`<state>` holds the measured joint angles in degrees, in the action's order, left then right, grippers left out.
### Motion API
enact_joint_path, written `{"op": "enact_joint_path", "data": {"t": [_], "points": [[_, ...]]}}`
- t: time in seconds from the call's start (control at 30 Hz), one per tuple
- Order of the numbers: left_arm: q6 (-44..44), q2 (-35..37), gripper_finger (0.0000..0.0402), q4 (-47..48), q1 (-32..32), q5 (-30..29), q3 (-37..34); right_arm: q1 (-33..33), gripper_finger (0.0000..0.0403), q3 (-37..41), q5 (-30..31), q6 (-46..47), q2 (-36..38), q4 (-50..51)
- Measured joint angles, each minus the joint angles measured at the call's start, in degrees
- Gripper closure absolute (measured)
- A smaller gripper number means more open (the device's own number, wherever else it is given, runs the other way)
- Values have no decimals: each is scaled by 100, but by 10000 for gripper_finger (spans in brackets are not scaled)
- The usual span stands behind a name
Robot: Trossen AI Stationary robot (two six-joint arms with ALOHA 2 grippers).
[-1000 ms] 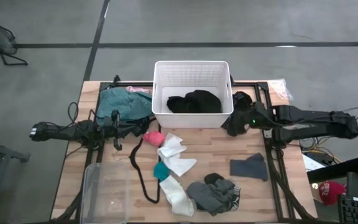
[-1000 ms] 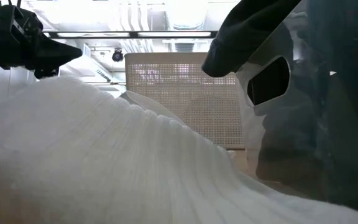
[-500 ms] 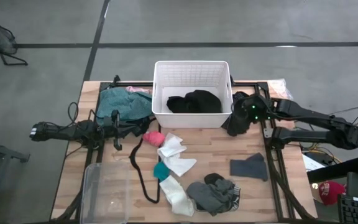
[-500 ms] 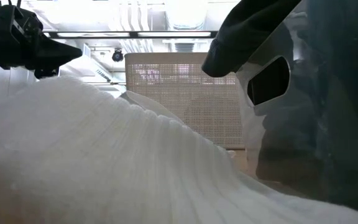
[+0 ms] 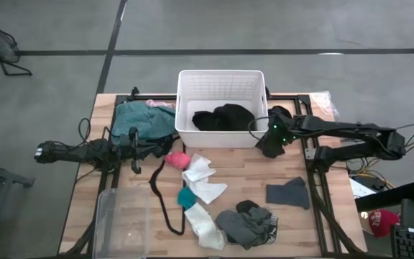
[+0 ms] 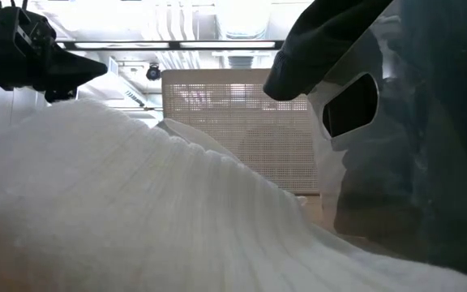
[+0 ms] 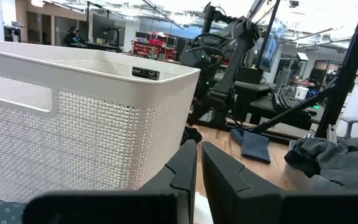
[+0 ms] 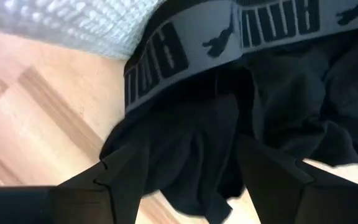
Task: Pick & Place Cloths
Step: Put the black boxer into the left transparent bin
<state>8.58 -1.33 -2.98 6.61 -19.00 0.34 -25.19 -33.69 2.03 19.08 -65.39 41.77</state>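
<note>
Raised over the table's left side, the left gripper (image 5: 136,147) has its fingers pressed together and holds nothing, with the teal garment (image 5: 136,119) just beside it. Next comes the white basket (image 5: 222,108) with black pieces (image 5: 225,117) inside. On the right, the right gripper (image 8: 188,177) hangs over black underwear (image 8: 229,106) beside the basket, fingers spread wide with the cloth lying between them, not pinched.

A wooden table (image 5: 250,173) carries a white basket (image 5: 222,108); a teal garment (image 5: 141,119); white socks (image 5: 203,180); grey cloths (image 5: 249,223); a black cord (image 5: 162,201); a clear tub (image 5: 124,223).
</note>
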Motion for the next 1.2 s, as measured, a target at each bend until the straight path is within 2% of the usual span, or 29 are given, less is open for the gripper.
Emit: {"op": "enact_joint_path", "data": {"t": [0.23, 0.5, 0.63, 0.7, 0.8, 0.83, 0.97, 1.2], "points": [[-2, 1, 371, 0, 2, 2, 0, 0, 157, 6, -6, 472, -436, -566], [0, 1, 371, 0, 0, 0, 0, 0, 204, 54, 267, 887, -209, -486], [-1, 1, 371, 0, 1, 1, 0, 9, 245, 49, 332, 1065, -136, -382], [-1, 0, 371, 0, 0, 0, 0, 5, 285, 65, 405, 1068, -180, -282], [0, 1, 371, 0, 0, 0, 0, 7, 365, 81, 396, 1055, -217, -271], [0, 1, 371, 0, 0, 1, 0, 7, 378, 74, 384, 1054, -206, -291], [-1, 1, 371, 1, 1, 0, 0, 9, 392, 44, 226, 1264, -39, -248], [0, 0, 371, 0, 1, 1, 0, 147, 394, -193, 135, 1830, 934, -67]]}}
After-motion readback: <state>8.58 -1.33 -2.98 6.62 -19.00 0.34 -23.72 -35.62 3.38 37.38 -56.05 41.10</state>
